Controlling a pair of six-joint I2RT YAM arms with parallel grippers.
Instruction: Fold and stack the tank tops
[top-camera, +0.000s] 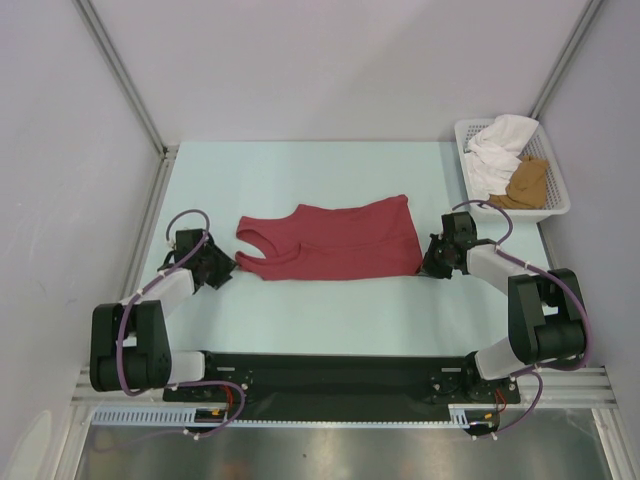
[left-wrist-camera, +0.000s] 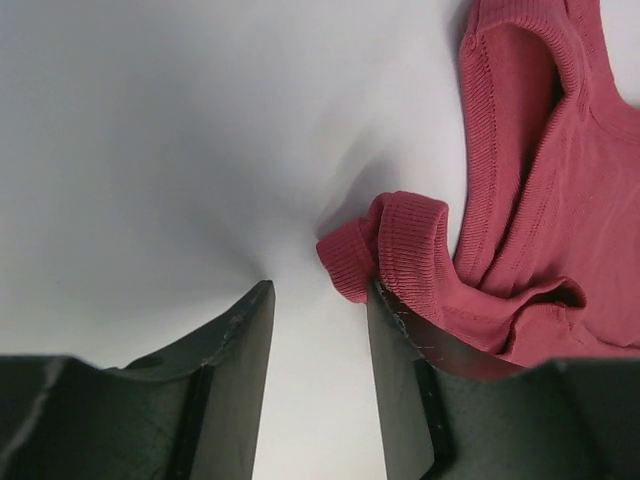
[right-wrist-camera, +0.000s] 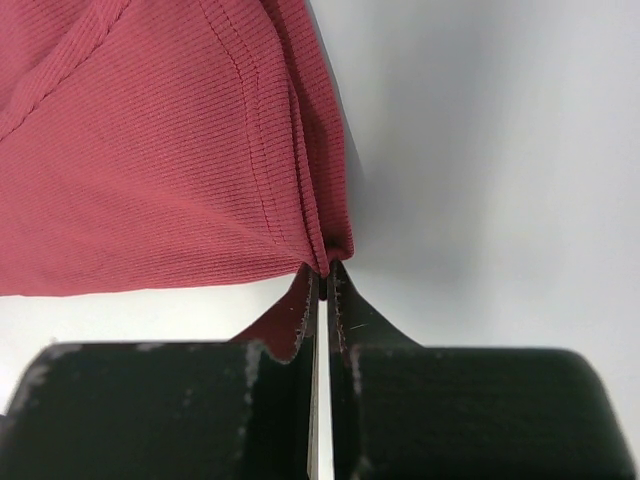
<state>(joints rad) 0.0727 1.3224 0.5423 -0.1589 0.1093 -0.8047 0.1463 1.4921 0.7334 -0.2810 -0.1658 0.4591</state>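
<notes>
1. The dark red tank top (top-camera: 335, 240) lies spread mid-table, straps toward the left arm.
2. The right gripper (right-wrist-camera: 325, 272) pinches its hem corner tightly.
3. The left gripper (left-wrist-camera: 318, 290) stands half-parted, seemingly empty, with a strap beside one finger.
4. The tan-brown tank top (top-camera: 527, 182) sits in the white mesh basket (top-camera: 556, 208).

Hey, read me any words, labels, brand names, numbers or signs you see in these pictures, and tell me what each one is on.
No readable text in any view.
The dark red tank top shows no tag or print.
The white mesh basket shows no lettering.
The table bears no marks.
Anything on the base rail is too small to read.
</notes>
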